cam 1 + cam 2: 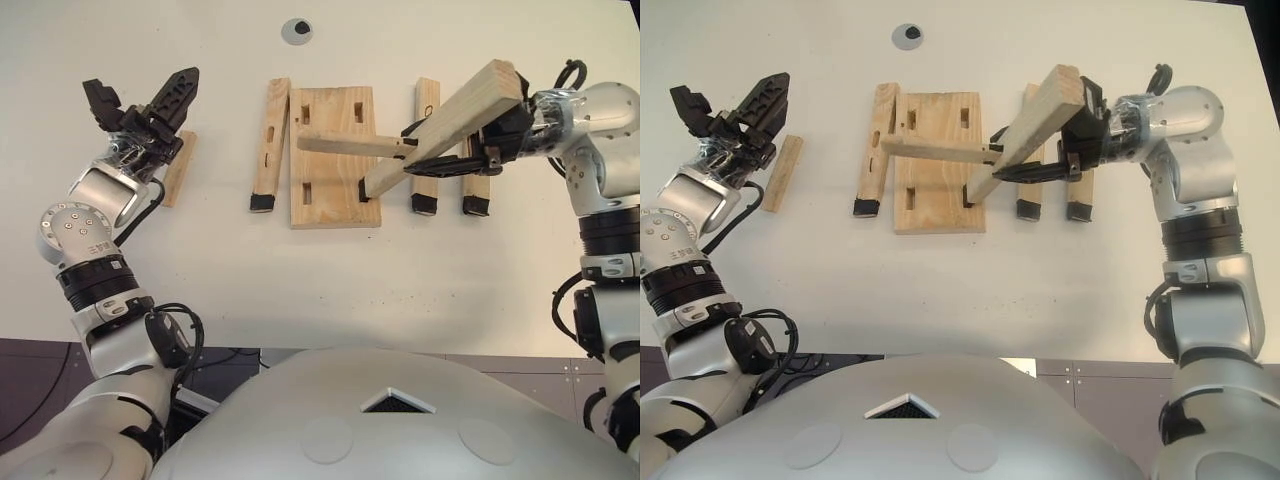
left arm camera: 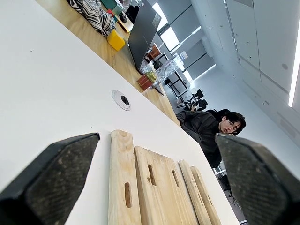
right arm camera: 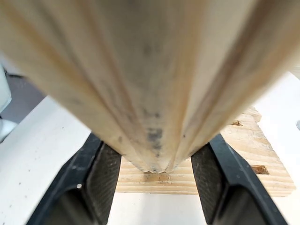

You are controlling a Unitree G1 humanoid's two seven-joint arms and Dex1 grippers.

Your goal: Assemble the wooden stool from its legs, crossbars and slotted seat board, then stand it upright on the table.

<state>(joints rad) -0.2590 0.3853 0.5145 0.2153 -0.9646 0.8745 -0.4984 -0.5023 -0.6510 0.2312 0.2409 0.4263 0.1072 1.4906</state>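
I note my left gripper (image 2: 157,140) fingers (image 2: 56,178) spread wide; on the white table (image 2: 47,70), a leg (image 2: 123,183) lies just beside the slotted seat board (image 2: 159,187).

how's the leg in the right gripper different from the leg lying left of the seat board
The held leg is tilted up in the right gripper; the lying leg rests flat on the table. A crossbar juts from the held leg; the lying leg's slots are empty. Both are pale wood with a black end cap.
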